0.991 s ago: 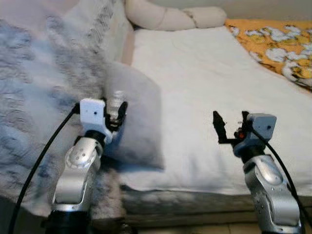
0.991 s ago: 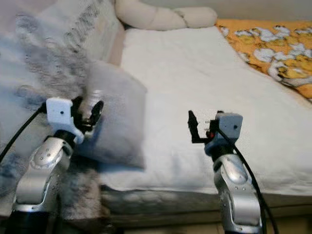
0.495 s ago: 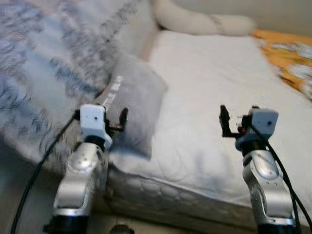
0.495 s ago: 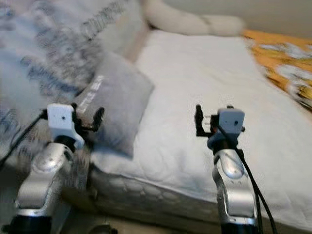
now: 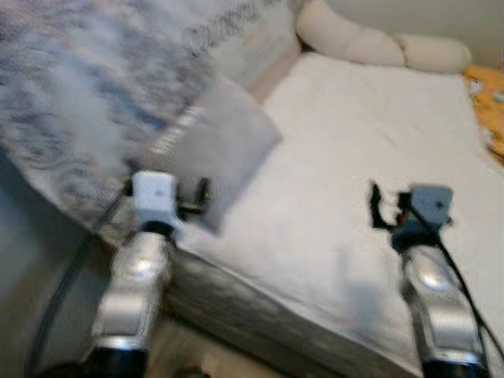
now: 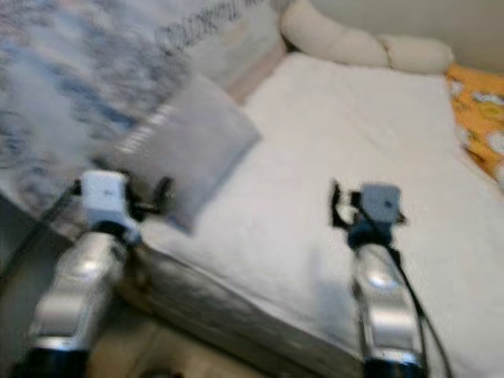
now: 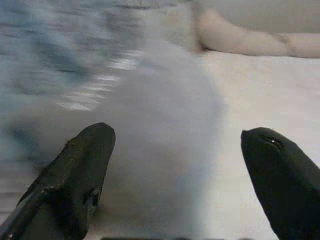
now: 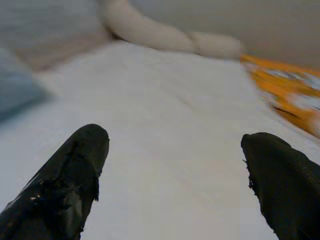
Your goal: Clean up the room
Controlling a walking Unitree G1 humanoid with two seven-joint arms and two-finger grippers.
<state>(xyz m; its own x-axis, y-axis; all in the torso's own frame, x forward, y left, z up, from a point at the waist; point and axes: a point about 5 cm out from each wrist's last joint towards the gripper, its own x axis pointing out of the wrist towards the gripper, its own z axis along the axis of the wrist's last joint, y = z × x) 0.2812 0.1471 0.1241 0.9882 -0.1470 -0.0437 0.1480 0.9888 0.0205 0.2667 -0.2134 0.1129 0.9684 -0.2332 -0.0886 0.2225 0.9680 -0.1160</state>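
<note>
Left eye: bed [image 5: 346, 197] runs from 7 o'clock up to 1 o'clock, white sheet bare in the middle. Grey pillow [image 5: 216, 150] lies at 10 o'clock of centre, near the mattress edge, against a heaped grey-blue blanket [image 5: 87, 87]. Cream bolster [image 5: 378, 43] at 1 o'clock; orange cover [image 5: 492, 110] just peeks in at 3 o'clock. Left gripper [image 5: 193, 197] is raised in front of the pillow's lower left part, right gripper [image 5: 384, 214] over open sheet. Frame blurred. Compared with a second ago the whole scene has swung: pillow and bolster sit further right, floor shows at 7 o'clock, orange cover nearly gone. That reads as the head turning left, not things moving. The pillow now lies free of the left gripper, which was up against it a second back.

Right eye: same layout, pillow [image 6: 193, 138] at 10 o'clock, both arms up.

Left wrist: fingers [image 7: 80, 170] spread wide, nothing between them; pillow dead ahead, close but apart.

Right wrist: fingers [image 8: 70, 175] likewise wide and empty, aimed along the sheet toward the bolster at 12 o'clock.

Judgement: pillow looks placed; robot seems to be turning to find the next thing to tidy.
</note>
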